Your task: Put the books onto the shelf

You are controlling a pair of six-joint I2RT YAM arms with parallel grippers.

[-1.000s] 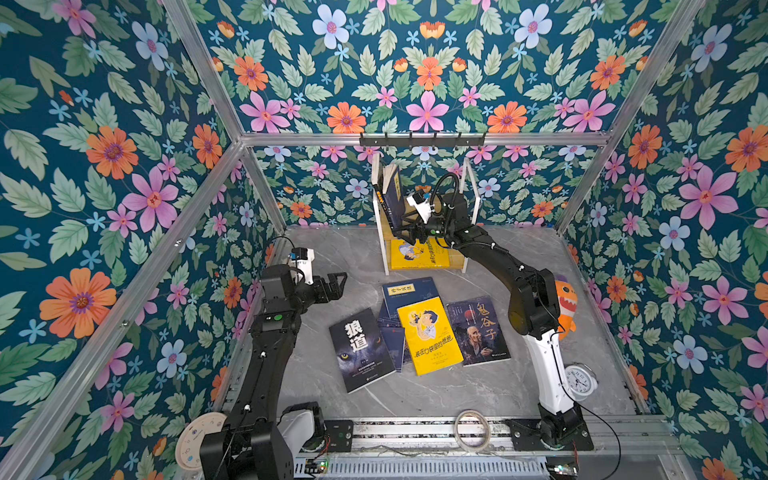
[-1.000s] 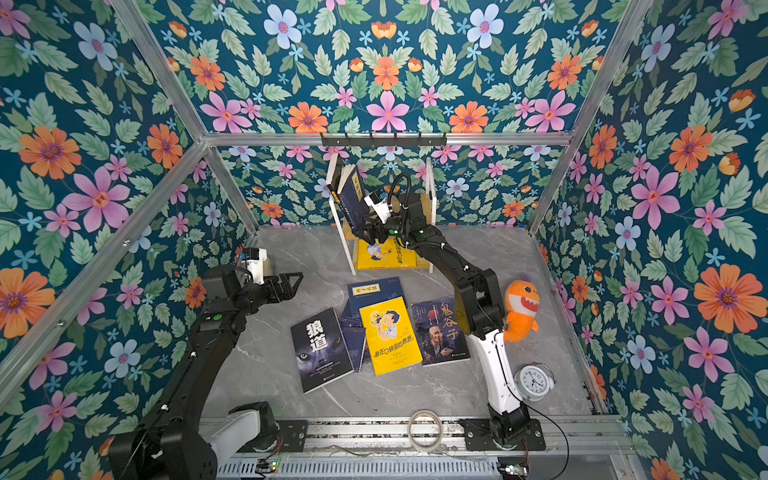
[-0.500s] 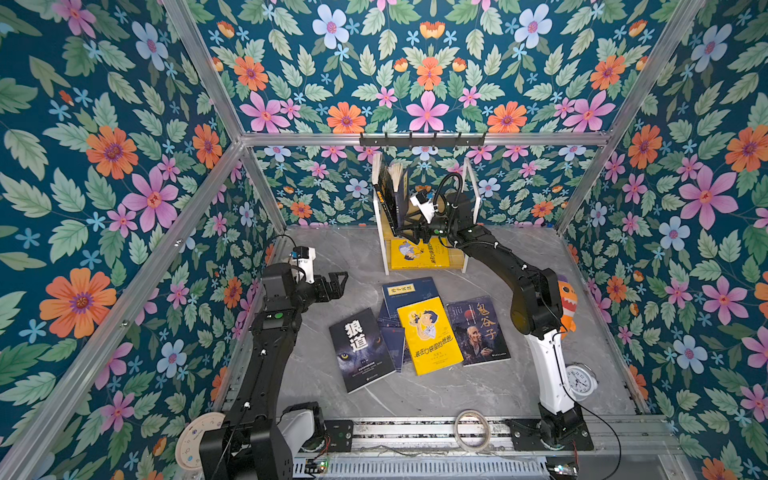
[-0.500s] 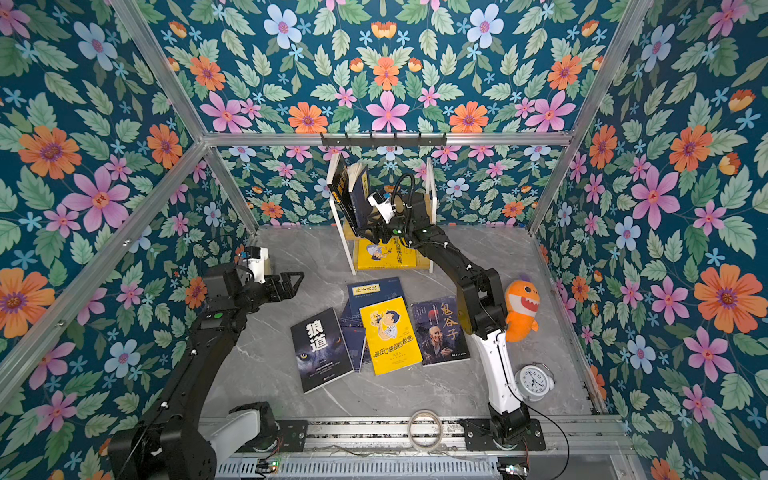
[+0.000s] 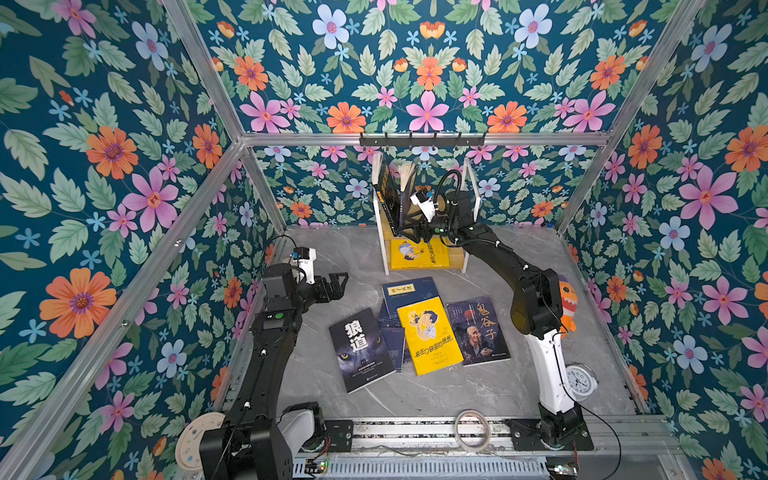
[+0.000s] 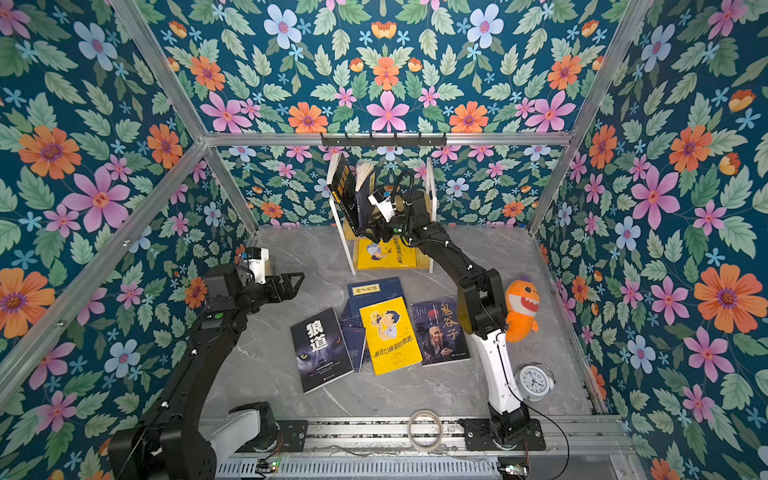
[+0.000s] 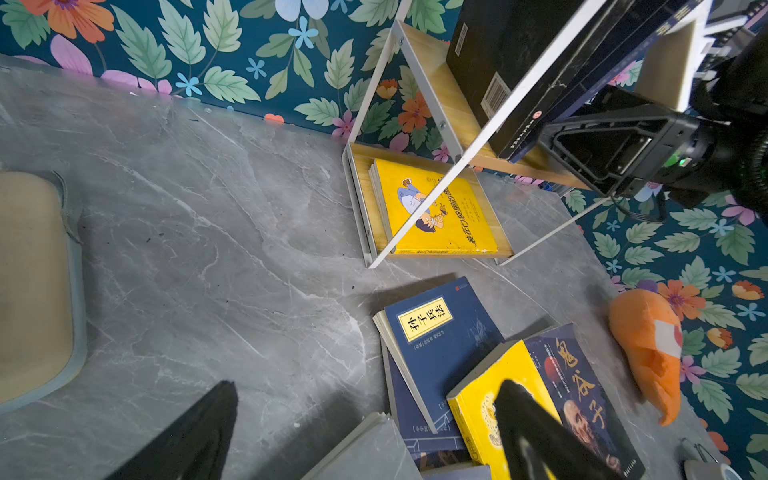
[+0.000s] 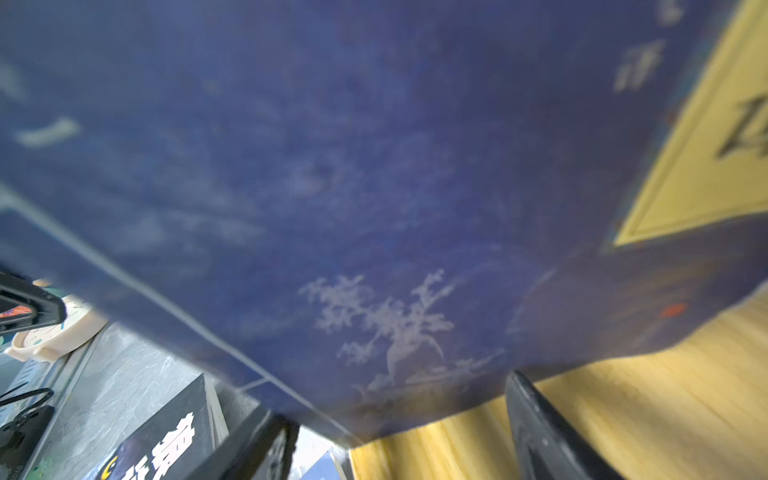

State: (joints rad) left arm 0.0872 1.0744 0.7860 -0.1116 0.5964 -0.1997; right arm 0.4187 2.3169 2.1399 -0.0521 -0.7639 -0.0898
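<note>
The shelf (image 5: 468, 232) stands at the back wall. A black book (image 5: 384, 187) leans to the left and a navy book (image 5: 406, 195) stands nearly upright on its upper board, and a yellow book (image 5: 417, 251) lies on its lower board. My right gripper (image 5: 409, 227) is open at the navy book's foot. In the right wrist view that cover (image 8: 332, 166) fills the picture between the spread fingers (image 8: 540, 428). Several books lie on the table: a wolf-face one (image 5: 359, 349), a navy one (image 5: 409, 291), a yellow cartoon one (image 5: 428, 334) and an old-man one (image 5: 478, 328). My left gripper (image 5: 336, 284) hangs open and holds nothing, left of them.
An orange plush toy (image 5: 567, 299) and a white alarm clock (image 5: 579, 376) sit by the right arm's base. A tape ring (image 5: 471, 430) lies on the front rail. A black hook rail (image 5: 422, 139) hangs above the shelf. Flowered walls enclose the table.
The navy book on the upper board has swung right, away from the black book, to nearly upright, and the right gripper has followed it. The left arm has not moved.
</note>
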